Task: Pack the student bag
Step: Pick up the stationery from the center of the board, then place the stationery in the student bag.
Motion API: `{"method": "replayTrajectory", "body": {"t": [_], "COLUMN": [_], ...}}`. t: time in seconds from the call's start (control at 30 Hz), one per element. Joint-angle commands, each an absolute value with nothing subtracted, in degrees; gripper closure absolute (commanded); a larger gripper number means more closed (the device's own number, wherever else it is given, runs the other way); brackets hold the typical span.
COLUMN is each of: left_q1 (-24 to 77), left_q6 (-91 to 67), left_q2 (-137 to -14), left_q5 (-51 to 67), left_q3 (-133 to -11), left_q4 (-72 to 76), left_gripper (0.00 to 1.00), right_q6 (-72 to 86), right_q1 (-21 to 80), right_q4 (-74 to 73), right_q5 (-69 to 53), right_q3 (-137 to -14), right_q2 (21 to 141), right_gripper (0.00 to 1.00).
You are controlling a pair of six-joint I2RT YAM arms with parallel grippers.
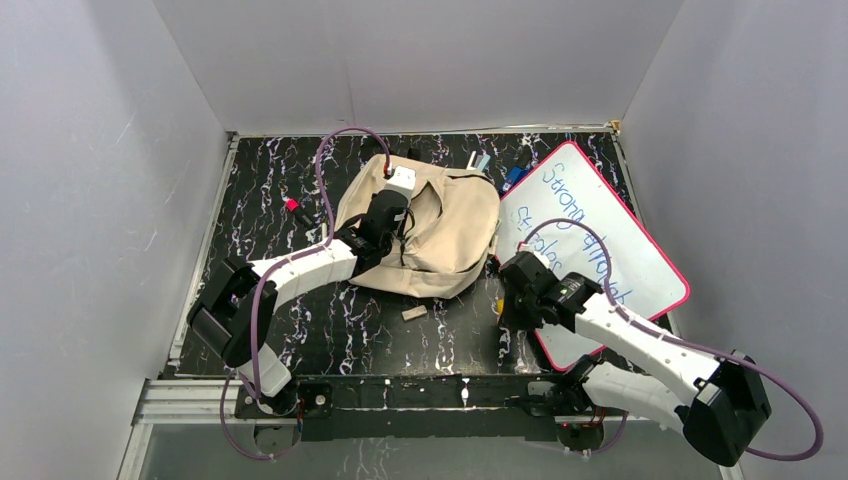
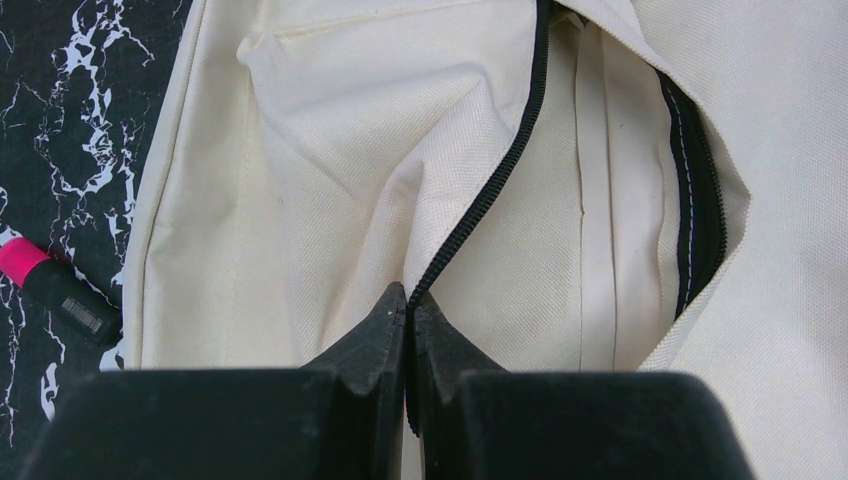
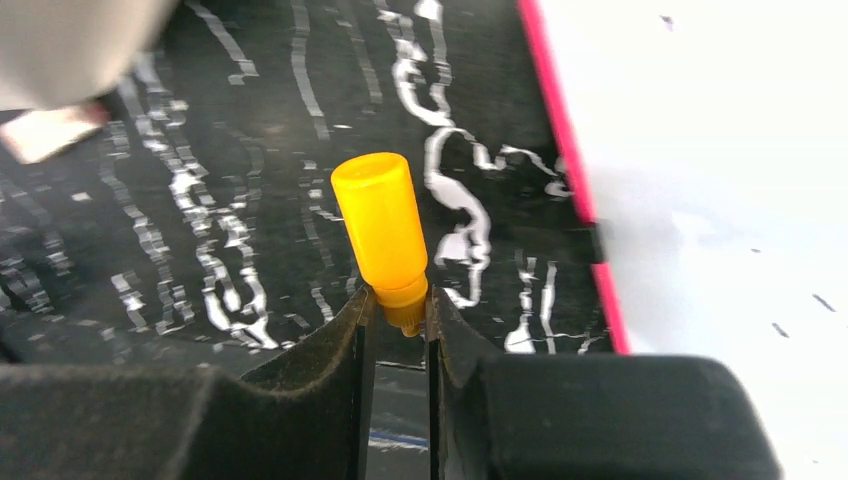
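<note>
The student bag (image 1: pixel 445 235), beige with a black zipper (image 2: pixel 495 185), lies flat at the table's middle, its mouth gaping. My left gripper (image 2: pixel 408 300) is shut on the zipper edge of the bag, and in the top view it (image 1: pixel 393 205) rests over the bag's left part. To the right of the bag, my right gripper (image 3: pixel 402 312) is shut on the narrow end of a small yellow-orange marker-like piece (image 3: pixel 380 220), which points away from the fingers just above the table. From above, this gripper (image 1: pixel 500 300) sits beside the whiteboard's left edge.
A pink-framed whiteboard (image 1: pixel 600 235) with blue writing lies right of the bag; its edge (image 3: pixel 565 130) runs close to my right fingers. A pink-and-black marker (image 2: pixel 55 288) lies left of the bag. A small beige block (image 1: pixel 414 312) lies in front of the bag, and small blue items (image 1: pixel 513 175) behind it.
</note>
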State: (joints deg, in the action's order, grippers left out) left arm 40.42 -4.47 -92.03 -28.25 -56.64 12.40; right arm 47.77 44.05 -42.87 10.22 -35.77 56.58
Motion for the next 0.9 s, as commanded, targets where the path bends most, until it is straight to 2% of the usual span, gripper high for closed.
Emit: {"method": "replayTrajectory", "body": {"t": [0.0, 0.37, 0.63, 0.87], "left_q1": [39.8, 39.8, 39.8, 39.8], "left_q6": [-4.3, -6.0, -6.4, -6.5], "left_q2": [-90.1, -89.8, -88.7, -88.6], "left_q5": [-30.1, -30.6, -31.5, -31.1], "left_q3": [-58.7, -58.4, -57.9, -58.1], "left_q4": [12.5, 12.8, 13.5, 13.5], "left_gripper": [1.00, 1.00, 1.00, 1.00], "right_q6": [45.6, 43.0, 41.0, 38.1], "right_q1": [44.1, 43.9, 38.6, 37.1], "right_q4": [-39.2, -23.8, -15.0, -12.6], "right_q5": [5.0, 3.8, 0.4, -3.9], "right_q3": [-41.7, -58.2, -68.4, -79.3], "right_q2": [55.4, 72.2, 87.0, 98.0], "right_gripper": [0.84, 0.84, 0.84, 0.84]}}
